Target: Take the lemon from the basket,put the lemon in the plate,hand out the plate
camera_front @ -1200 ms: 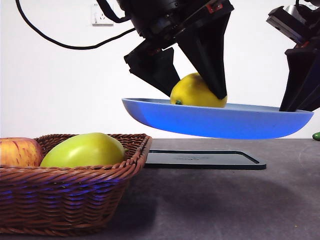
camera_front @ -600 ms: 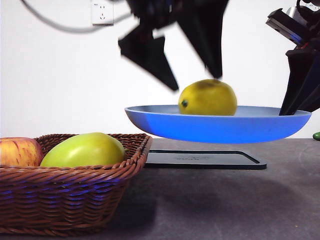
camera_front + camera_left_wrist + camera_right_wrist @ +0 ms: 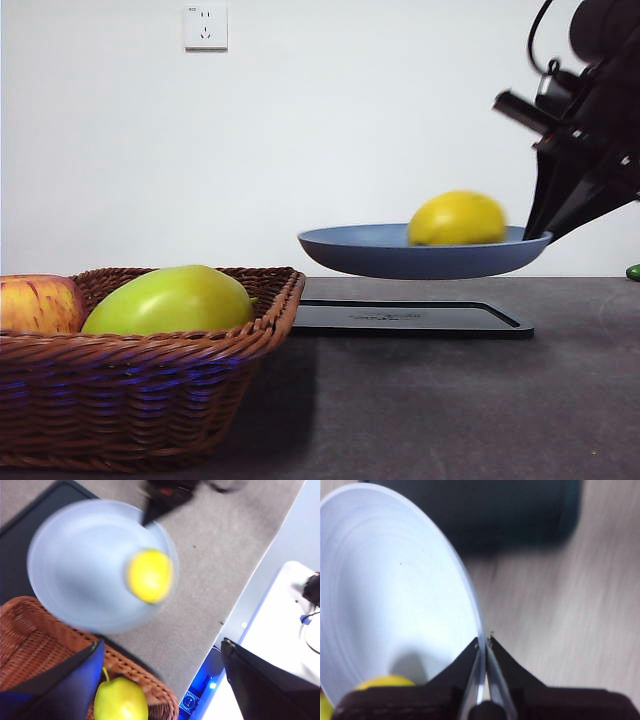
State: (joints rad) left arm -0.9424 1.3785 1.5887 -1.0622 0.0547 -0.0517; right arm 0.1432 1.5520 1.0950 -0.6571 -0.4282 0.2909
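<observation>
1. Since a second ago, the big dark gripper that stood over the plate has lifted out of the front view, and the plate [image 3: 425,262] with the lemon [image 3: 458,218] on it has shifted away toward the back, hanging about as high as before.
2. Nearest sits the basket [image 3: 140,390], holding a green fruit [image 3: 168,300] and an apple [image 3: 38,304]; its lemon is gone.
3. Behind it a black tray [image 3: 410,318] lies flat on the table [image 3: 450,400], bare now, the plate in the air above it.
4. Farther back the right gripper [image 3: 484,647] pinches the plate's rim edge-on between closed jaws, keeping it level, I'd judge so the fruit won't roll off.
5. High above, the left gripper [image 3: 162,680] hangs spread wide and empty over the basket's edge, clear of the plate so the handover is free.
</observation>
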